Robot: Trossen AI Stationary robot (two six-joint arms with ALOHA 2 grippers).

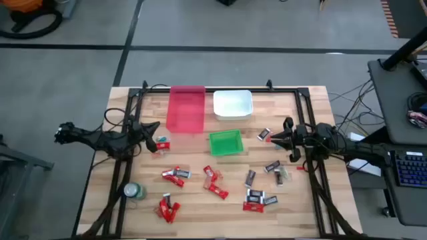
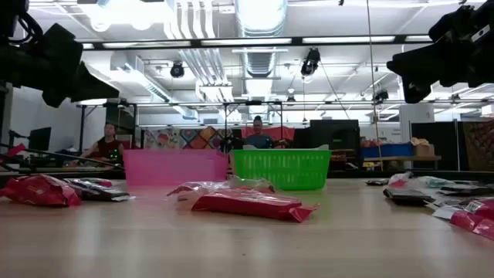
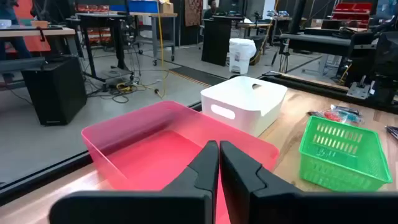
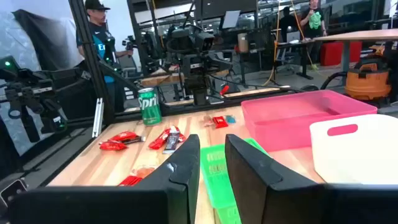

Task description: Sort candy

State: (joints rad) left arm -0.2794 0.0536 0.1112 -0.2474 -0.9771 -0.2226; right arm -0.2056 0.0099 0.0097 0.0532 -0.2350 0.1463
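With the left tool [image 1: 155,138] pinched together and the right tool [image 1: 269,139] slightly apart, both empty beside the green bin [image 1: 225,142], a descent is risking scattering crowded candy [image 1: 212,183].

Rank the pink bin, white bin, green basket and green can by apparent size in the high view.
1. pink bin, the largest footprint.
2. white bin.
3. green basket, only slightly smaller than the white bin, so those two are close.
4. green can, clearly the smallest.
The camera looks down at a slant, so nearness skews this somewhat.
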